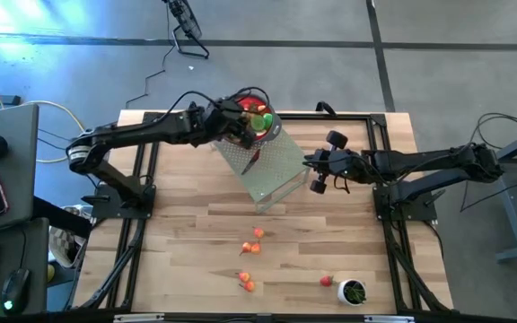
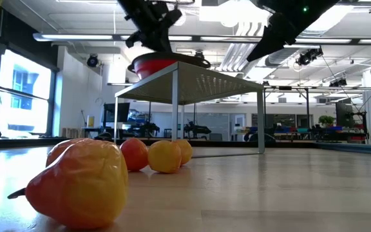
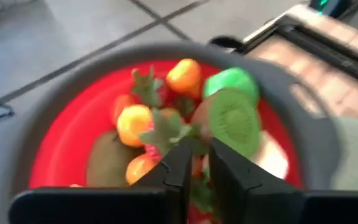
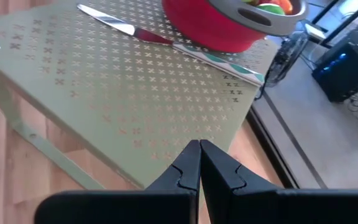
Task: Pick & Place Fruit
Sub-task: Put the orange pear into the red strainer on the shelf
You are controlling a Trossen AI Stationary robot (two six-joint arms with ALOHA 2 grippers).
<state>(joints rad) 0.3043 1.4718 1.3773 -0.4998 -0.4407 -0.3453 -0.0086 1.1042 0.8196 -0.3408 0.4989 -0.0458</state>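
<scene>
The left end effector (image 3: 194,171) hangs over the red bowl (image 1: 251,114) at the far edge of the tabletop (image 1: 196,242), its fingers nearly together with only a narrow gap; whether they pinch a piece I cannot tell. Directly past them lies a strawberry (image 3: 160,134) among the fruit already in the bowl, including a green kiwi slice (image 3: 232,118) and orange pieces (image 3: 184,74).

The bowl sits on a perforated green stand (image 1: 272,170), apparently near its far corner, so a downward push or a sideways drag from the left arm could tip it or nudge it off the edge. A loose piece could also bounce off the heap and roll away. A knife (image 4: 126,30) lies on the stand just beside the bowl and could be knocked as the arm leaves.

Nearer the front edge, more fruit (image 1: 251,251) waits on the tabletop, well apart from the bowl, with a red piece (image 1: 327,281) just beside a white cup (image 1: 354,292). In my judgement the task is partly done. The stand lies between those pieces and the bowl, so each carry must rise over it.

The right end effector (image 4: 199,163) is closed and empty, hovering beside the stand's right edge, near enough to crowd the left arm's path.
</scene>
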